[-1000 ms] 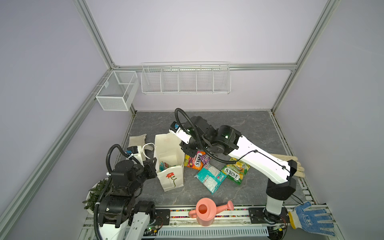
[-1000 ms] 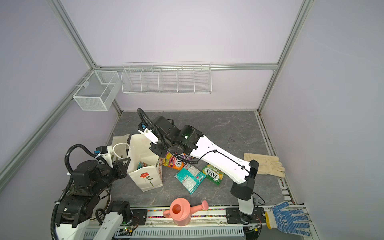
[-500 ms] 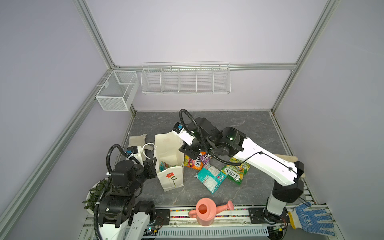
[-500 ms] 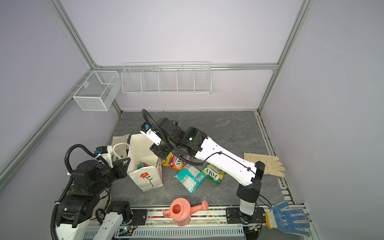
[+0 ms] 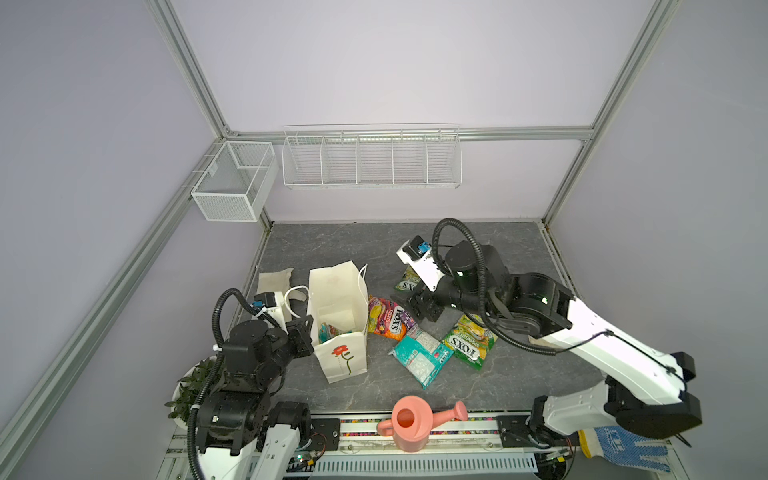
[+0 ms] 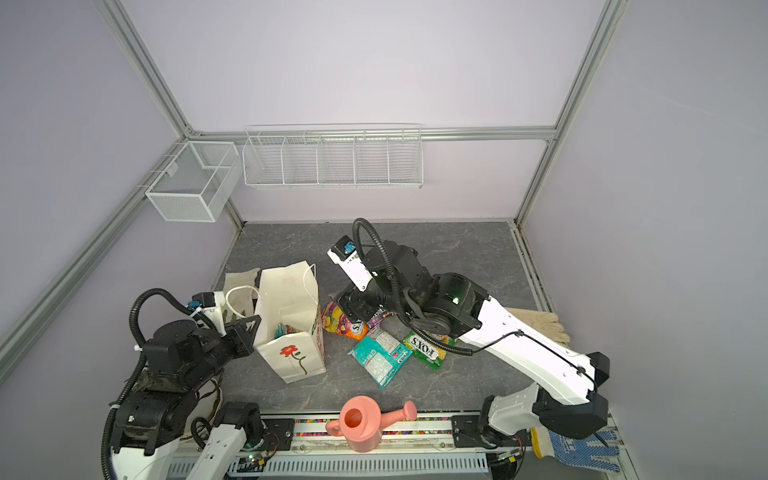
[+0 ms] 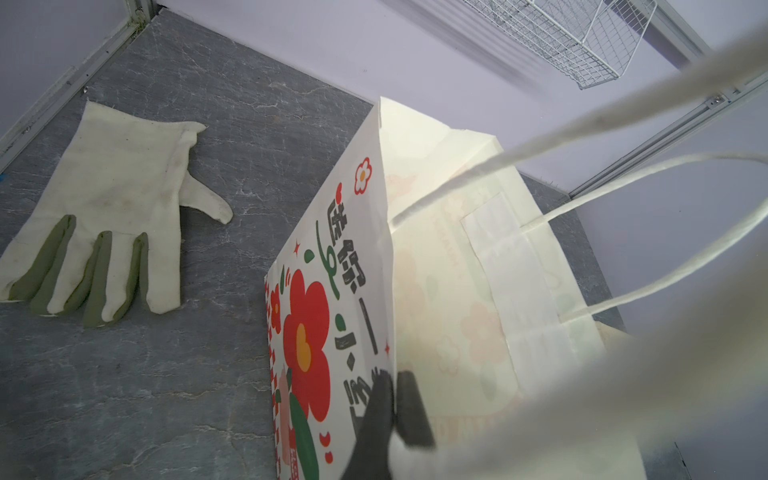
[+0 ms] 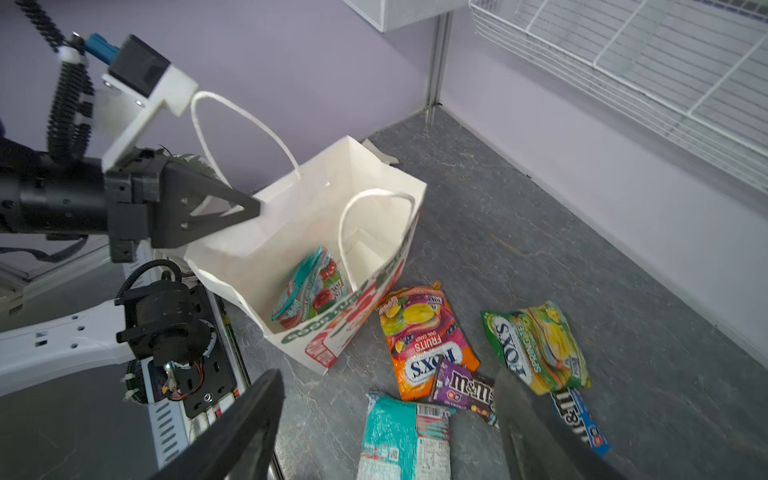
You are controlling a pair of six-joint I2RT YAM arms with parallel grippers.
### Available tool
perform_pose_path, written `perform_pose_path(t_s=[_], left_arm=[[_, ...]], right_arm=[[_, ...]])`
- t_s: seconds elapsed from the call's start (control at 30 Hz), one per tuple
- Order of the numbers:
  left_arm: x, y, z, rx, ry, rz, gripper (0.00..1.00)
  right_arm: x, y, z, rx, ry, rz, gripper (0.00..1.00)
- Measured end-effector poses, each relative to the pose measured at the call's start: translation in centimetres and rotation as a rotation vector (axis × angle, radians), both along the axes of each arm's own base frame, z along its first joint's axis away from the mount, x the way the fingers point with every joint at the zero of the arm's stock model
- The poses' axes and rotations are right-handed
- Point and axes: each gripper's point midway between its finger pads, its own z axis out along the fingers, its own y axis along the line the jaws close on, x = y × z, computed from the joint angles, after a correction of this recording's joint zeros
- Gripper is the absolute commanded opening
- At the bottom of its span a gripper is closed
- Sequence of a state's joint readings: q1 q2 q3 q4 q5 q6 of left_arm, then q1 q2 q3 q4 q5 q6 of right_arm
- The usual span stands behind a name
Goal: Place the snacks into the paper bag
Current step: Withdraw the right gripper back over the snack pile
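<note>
Paper bag (image 5: pixel 341 360) upright, teal pack (image 8: pixel 311 287) inside | left gripper (image 7: pixel 392 400) pinching bag rim | right gripper (image 8: pixel 386 379) jaws wide, empty, over purple M&M's pack (image 8: pixel 462 387)

The left gripper (image 7: pixel 394 399) is pinching the top rim of the paper bag (image 7: pixel 436 270), with its 2 dark fingers (image 7: pixel 411 411) pressing the paper from either side. The bag is showing a red flower (image 7: pixel 305 340) and black lettering on its outer face, and its cream inside is facing the camera. 2 white cord handles (image 7: pixel 540 153) are crossing the view, blurred. Beside the bag, apart from it, a cream glove (image 7: pixel 116 216) with green strips on 3 fingers is lying flat on the grey marbled table (image 7: pixel 166 395). A white wire rack (image 7: pixel 582 41) is hanging on the lilac wall (image 7: pixel 332 37).
</note>
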State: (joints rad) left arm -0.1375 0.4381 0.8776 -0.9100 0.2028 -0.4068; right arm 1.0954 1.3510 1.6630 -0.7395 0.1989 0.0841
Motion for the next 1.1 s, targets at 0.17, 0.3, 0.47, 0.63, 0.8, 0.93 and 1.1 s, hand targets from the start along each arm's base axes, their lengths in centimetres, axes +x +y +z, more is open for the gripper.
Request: perform_pose_path(t_s=[0.17, 0.3, 0.47, 0.63, 0.8, 0.93, 1.1], left_arm=[[0.0, 0.0, 0.0, 0.000, 0.000, 0.000, 0.00], [0.0, 0.0, 0.0, 0.000, 0.000, 0.000, 0.00], [0.0, 0.0, 0.0, 0.000, 0.000, 0.001, 0.00], [0.0, 0.0, 0.0, 0.000, 0.000, 0.001, 0.00], [0.0, 0.0, 0.0, 0.000, 0.000, 0.001, 0.00], [0.0, 0.0, 0.0, 0.000, 0.000, 0.001, 0.00], [0.0, 0.1, 0.0, 0.002, 0.000, 0.003, 0.00]], right_arm=[[1.7, -3.6, -2.3, 0.013, 0.047, -0.123, 0.88], [2.7, -5.9, -4.3, 0.016, 0.093, -0.206, 0.89], [3.2, -8.4, -6.1, 0.029, 0.140, -0.287, 0.89], [3.3, -9.9, -8.6, 0.052, 0.208, -0.345, 0.89], [2.6, -11.1, -13.4, 0.033, 0.323, -0.393, 0.88], [1.9, -11.7, -16.3, 0.044, 0.401, -0.424, 0.89], [0.7, -11.4, -20.1, 0.072, 0.514, -0.429, 0.89]])
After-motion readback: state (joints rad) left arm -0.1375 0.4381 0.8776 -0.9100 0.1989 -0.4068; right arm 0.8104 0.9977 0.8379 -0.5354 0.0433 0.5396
